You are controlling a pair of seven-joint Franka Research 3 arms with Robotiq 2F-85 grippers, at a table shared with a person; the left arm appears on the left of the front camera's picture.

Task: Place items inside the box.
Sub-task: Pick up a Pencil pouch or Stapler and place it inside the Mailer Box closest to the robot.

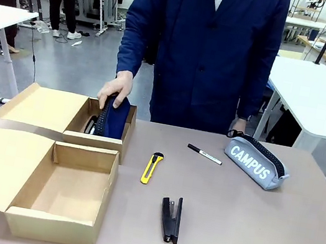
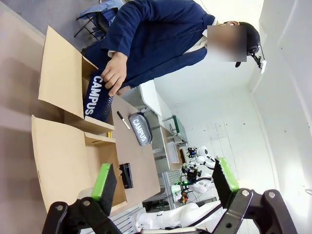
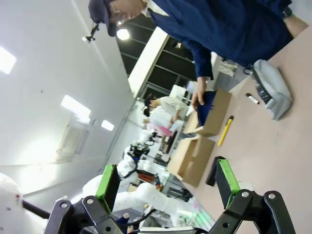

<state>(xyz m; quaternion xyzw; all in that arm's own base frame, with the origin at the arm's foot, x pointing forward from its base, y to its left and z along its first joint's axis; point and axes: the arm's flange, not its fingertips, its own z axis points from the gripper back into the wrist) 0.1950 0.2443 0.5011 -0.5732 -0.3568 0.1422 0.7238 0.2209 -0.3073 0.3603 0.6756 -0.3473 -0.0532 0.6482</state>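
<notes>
The navy pencil case (image 1: pixel 113 116) stands on its edge inside the far box (image 1: pixel 93 141), against that box's right-hand wall, with its top part rising above the rim. It is a soft zip pouch of dark blue cloth with a black zip strip running along the edge that faces the front camera. The left wrist view shows CAMPUS in white capitals along its side. The person's hand (image 1: pixel 115 88) lies over its upper end, fingers curled round it. The far box is plain brown cardboard with its lid flap folded out flat to the robot's left. Touching its near side is a near box (image 1: pixel 49 228) of the same kind, open, its flap also lying out to the left. To the right of the boxes, on the brown desk (image 1: pixel 268 242), a yellow utility knife (image 1: pixel 152 167) lies just beside them. A black stapler (image 1: pixel 171 219) lies nearer the robot. A black marker pen (image 1: pixel 204 154) lies farther back. Beyond the marker, a grey pencil case (image 1: pixel 255 162) lies on its side, with CAMPUS in white on it and a black zip. These four lie apart from one another. The left arm's jaws are spread wide with nothing between their green pads (image 2: pixel 104 178), held well above the desk. The right arm's jaws are likewise spread and bare, their green pads (image 3: pixel 108 180) also raised off the desk.
</notes>
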